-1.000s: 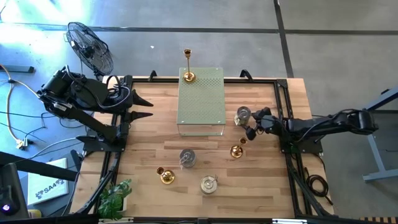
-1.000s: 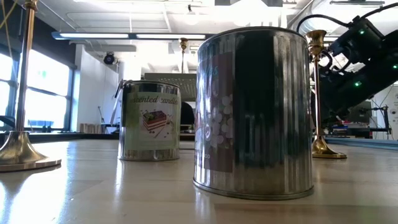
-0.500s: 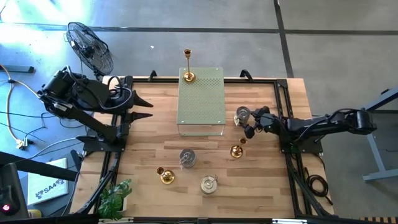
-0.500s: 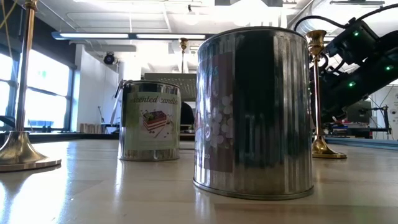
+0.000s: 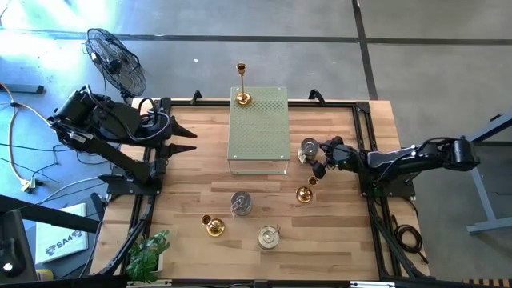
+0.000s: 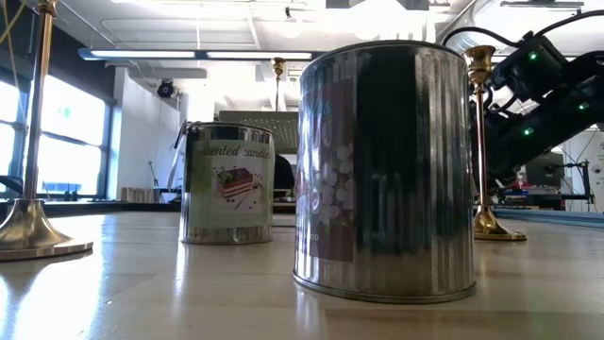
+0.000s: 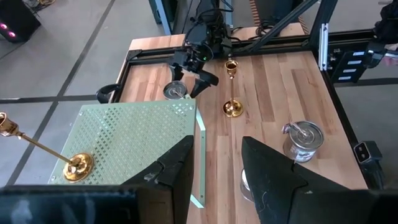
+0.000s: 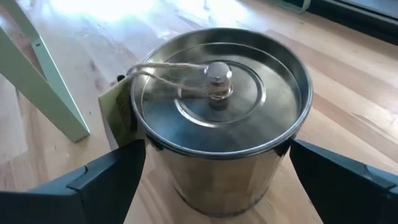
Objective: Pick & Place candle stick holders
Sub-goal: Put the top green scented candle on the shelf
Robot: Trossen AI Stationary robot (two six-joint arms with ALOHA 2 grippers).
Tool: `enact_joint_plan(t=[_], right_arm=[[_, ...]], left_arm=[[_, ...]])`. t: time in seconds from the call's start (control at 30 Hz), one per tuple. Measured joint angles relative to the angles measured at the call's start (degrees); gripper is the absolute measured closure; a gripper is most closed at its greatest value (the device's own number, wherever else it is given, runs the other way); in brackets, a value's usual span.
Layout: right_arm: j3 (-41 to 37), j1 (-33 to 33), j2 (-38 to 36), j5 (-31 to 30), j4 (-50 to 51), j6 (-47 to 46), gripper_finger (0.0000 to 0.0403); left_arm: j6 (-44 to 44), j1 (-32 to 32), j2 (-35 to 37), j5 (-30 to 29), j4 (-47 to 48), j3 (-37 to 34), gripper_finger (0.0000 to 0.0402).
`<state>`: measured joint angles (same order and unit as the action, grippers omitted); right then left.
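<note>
Three gold candle stick holders show in the high view: one (image 5: pixel 242 98) stands on the pale green box (image 5: pixel 258 132), one (image 5: pixel 304 194) right of centre, one (image 5: pixel 214 226) near the front. Two silver holders (image 5: pixel 241 202) (image 5: pixel 268 237) stand on the wood in front of the box. A third silver holder (image 8: pixel 217 118), lidded with a knob and a tag on string, stands right of the box (image 5: pixel 308 148). My right gripper (image 8: pixel 216 149) (image 5: pixel 317 156) is open, one finger on each side of it; I cannot tell if they touch. My left gripper (image 7: pixel 217 174) (image 5: pixel 188 138) waits open at the table's left.
The box's right wall (image 8: pixel 43 81) stands close beside the silver holder. The gold holder with its thin stem (image 7: pixel 232 87) stands just in front of my right gripper. A fan (image 5: pixel 116 60) sits off the table's left side and a plant on its front left corner.
My right arm's open gripper has edged toward the silver holder beside the box. That holder has moved slightly left; no other holder has moved.
</note>
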<state>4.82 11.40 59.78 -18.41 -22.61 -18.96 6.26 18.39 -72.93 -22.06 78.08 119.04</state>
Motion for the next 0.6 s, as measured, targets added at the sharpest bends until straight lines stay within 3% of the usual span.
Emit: enact_joint_plan(t=[0.6], right_arm=[[0.0, 0.0, 0.3, -0.5, -3.0, 3.8, 0.0009]], left_arm=[[0.0, 0.0, 0.0, -0.2, 0.0, 0.0, 0.027]])
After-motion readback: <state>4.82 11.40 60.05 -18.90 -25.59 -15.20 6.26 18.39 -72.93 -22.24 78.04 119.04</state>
